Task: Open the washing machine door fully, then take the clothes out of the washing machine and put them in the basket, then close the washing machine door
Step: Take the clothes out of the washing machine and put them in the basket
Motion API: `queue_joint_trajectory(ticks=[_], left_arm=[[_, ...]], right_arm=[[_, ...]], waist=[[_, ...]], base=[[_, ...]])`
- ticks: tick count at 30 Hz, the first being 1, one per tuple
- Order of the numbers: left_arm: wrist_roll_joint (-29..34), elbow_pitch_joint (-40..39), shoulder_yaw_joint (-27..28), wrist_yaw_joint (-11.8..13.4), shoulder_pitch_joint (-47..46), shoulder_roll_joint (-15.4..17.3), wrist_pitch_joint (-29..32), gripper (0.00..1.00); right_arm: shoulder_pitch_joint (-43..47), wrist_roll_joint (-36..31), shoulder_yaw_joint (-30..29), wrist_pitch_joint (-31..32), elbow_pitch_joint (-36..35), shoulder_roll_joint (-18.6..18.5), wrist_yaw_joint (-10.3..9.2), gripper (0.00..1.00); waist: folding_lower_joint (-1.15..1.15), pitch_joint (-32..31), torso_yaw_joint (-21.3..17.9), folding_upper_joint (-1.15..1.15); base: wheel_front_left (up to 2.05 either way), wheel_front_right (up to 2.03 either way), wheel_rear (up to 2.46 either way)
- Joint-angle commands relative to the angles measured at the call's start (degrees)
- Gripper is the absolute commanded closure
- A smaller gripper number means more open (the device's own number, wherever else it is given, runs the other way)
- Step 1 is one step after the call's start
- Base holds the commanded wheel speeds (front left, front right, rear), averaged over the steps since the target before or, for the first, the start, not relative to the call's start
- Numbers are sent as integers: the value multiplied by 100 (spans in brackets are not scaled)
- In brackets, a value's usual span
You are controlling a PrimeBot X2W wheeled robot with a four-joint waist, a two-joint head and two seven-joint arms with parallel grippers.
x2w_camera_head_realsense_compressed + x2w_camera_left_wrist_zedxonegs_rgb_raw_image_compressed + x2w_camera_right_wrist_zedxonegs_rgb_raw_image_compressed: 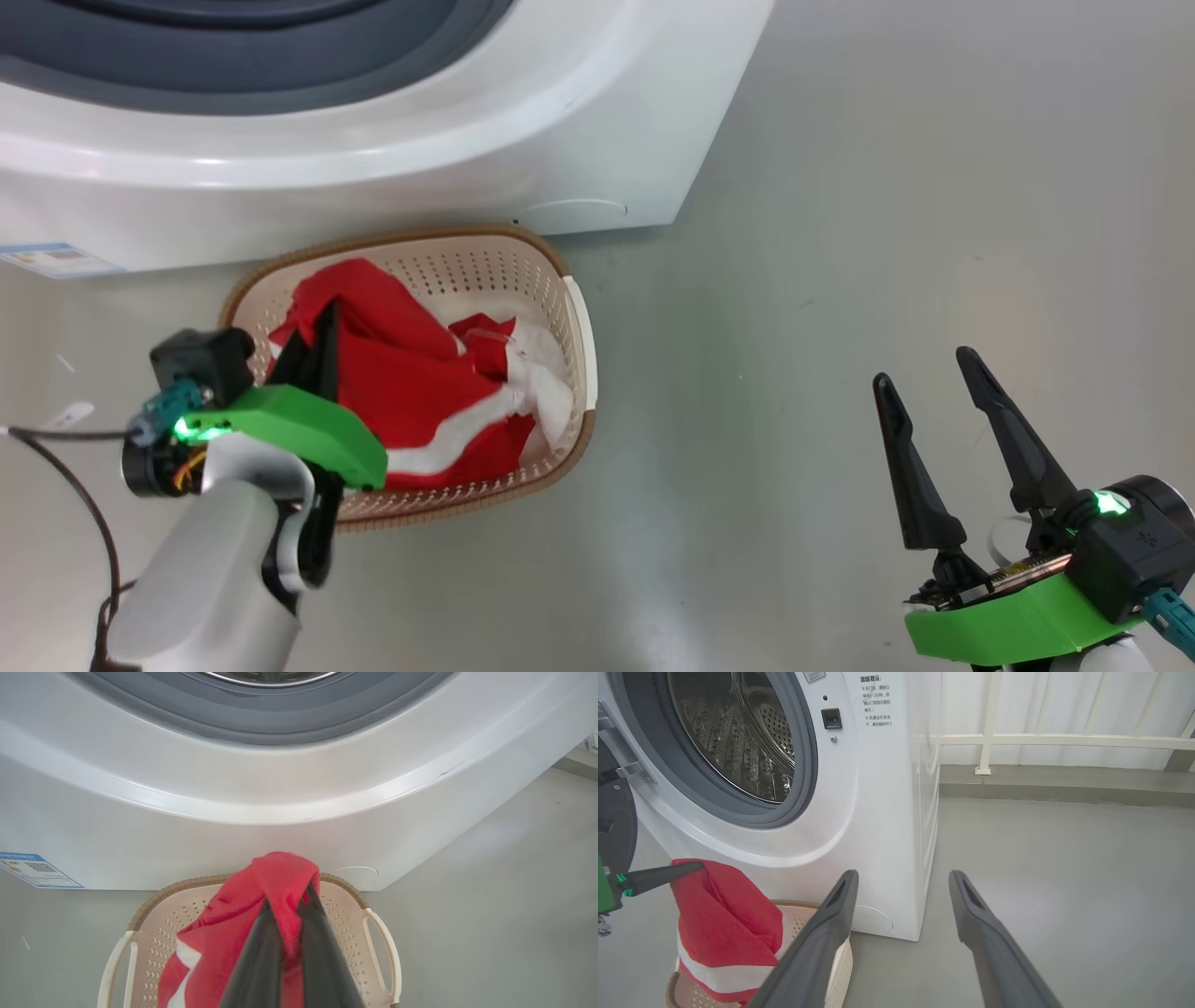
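The left gripper [317,341], at lower left of the head view, is clamped on a fold of the red clothes [411,392]. In the right wrist view the garment hangs from the fingertips as a tall drape, with its long axis running up and down. Its white-trimmed lower end sits inside the basket [467,266]. The basket stands on the grey floor [840,233] against the foot of the washing machine [373,159], in the centre-left of the head view and directly beneath the pinched fold.

The coming move probably turns on that alignment: the load is straight over the basket, so parting the jaws should let it fall inside the rim.

The right gripper [924,366] is at lower right, with its fingers spread apart and holding nothing, well away from the basket.

The steel drum [738,742] looks empty as far as it can be seen. The washing machine door [614,826] stands open at the left edge of the right wrist view, so the left arm seems nearer for closing it.
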Motion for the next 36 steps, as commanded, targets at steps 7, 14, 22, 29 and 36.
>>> queue_joint_trajectory(ticks=[7,14,22,29,36], left_arm=[[-106,1320,92,-417,-827,-106,-148,100],[-212,2551,48,-758,-1291,-372,-199,100],[-214,3571,-95,-990,-1675,-679,-194,100],[-186,4085,-207,-1015,-1870,-750,-47,100],[-191,4237,-248,-976,-1853,-679,8,47]], right_arm=[[-190,-63,118,1,-215,-70,29,0],[-312,-77,176,-20,-201,-70,29,0],[-360,-80,178,-43,-214,-70,29,0],[-453,-88,251,-42,-180,-70,29,0],[-500,-43,277,-75,-72,-70,29,0]], waist=[[0,532,-45,0],[0,851,-108,0],[0,1111,-133,0],[0,1266,-203,0],[0,1246,-287,0]], base=[[0,0,0],[0,0,0],[0,0,0],[0,0,0],[0,0,0]])
